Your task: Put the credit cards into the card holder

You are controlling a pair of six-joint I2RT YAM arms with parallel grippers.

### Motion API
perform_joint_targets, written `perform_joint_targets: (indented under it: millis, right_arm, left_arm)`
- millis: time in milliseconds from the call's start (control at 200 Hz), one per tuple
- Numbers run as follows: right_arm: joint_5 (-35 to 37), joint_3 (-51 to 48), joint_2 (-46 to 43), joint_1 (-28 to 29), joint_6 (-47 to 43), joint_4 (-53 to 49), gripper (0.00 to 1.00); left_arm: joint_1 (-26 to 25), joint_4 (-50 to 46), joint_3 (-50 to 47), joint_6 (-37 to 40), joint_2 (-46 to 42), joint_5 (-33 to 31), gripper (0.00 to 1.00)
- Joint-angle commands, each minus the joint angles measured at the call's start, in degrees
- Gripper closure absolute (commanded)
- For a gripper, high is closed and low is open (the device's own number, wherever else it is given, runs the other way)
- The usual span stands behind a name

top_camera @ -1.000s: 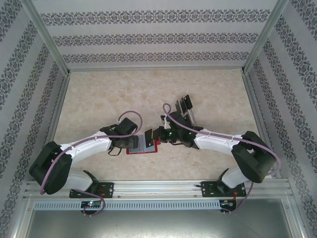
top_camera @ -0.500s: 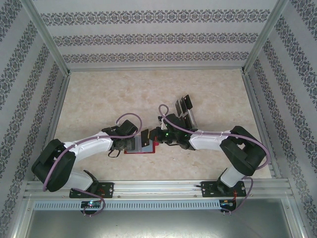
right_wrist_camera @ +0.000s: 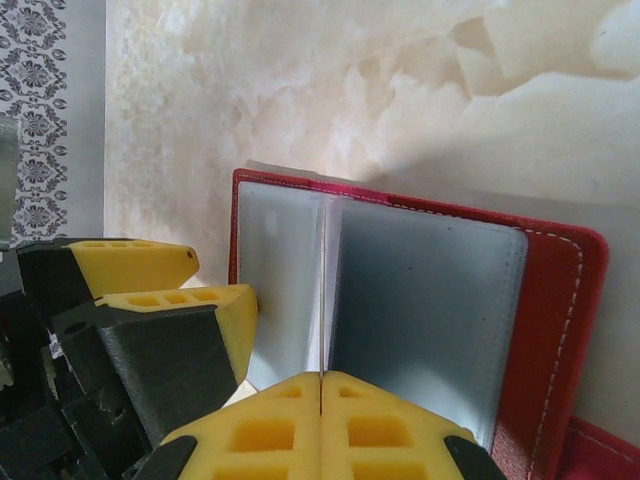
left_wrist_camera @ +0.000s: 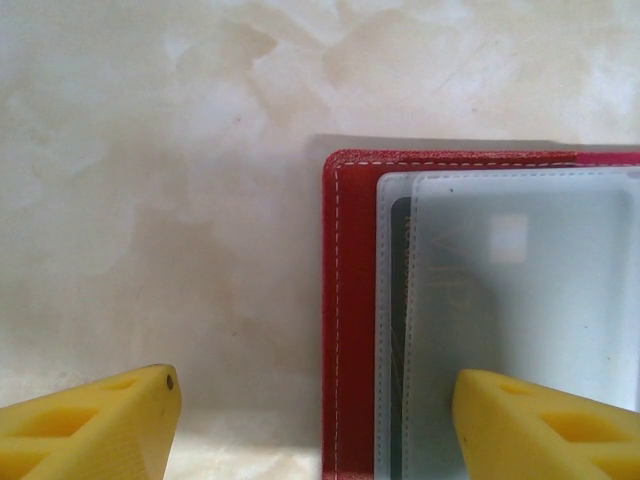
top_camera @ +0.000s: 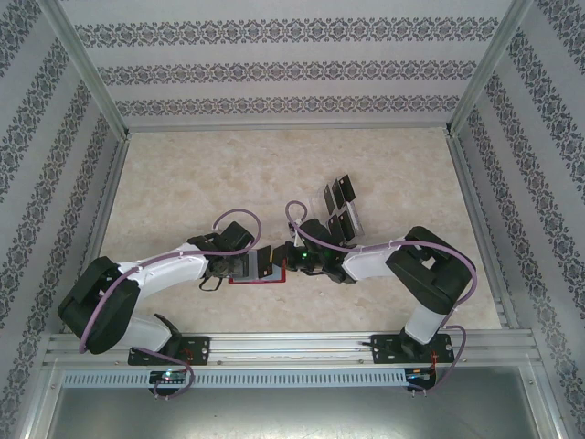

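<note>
Straddling the card holder (left_wrist_camera: 345,300) with my left jaws wide, at the tabletop's (top_camera: 183,183) 6 o'clock; right jaws closed over its sleeves; one credit card (left_wrist_camera: 398,330) seems sleeved; more credit cards (top_camera: 338,203) wait at 1 o'clock.

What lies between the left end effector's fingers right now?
Left wrist view: between the open left end effector's fingers lies bare table, then the card holder's red edge and clear sleeves.

Watching beige marbled tabletop (top_camera: 210,174), evenly lit. Grey-white patterned wall panels (top_camera: 292,69) box in three sides. Aluminium posts (top_camera: 87,64) at corners, slotted rail (top_camera: 292,346) along near edge.
</note>
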Motion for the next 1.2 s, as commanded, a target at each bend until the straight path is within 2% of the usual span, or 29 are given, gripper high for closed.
perform_joint_targets:
  millis: [0,844,1199]
  right_arm:
    - [1.0,-1.0,1.1,0.6,1.2,4.0,1.0]
    - [2.7,-3.3,5.8,1.4,9.7,14.1,1.0]
    - [3.0,-3.9,6.3,2.8,11.4,15.3,1.0]
  left_arm:
    - [-0.7,-2.8,-1.9,-0.8,0.2,-1.2,0.27]
    - [-0.7,-2.5,-2.2,-0.9,-0.1,-1.4,0.29]
    - [-0.7,-2.2,-2.3,-0.7,0.1,-1.6,0.29]
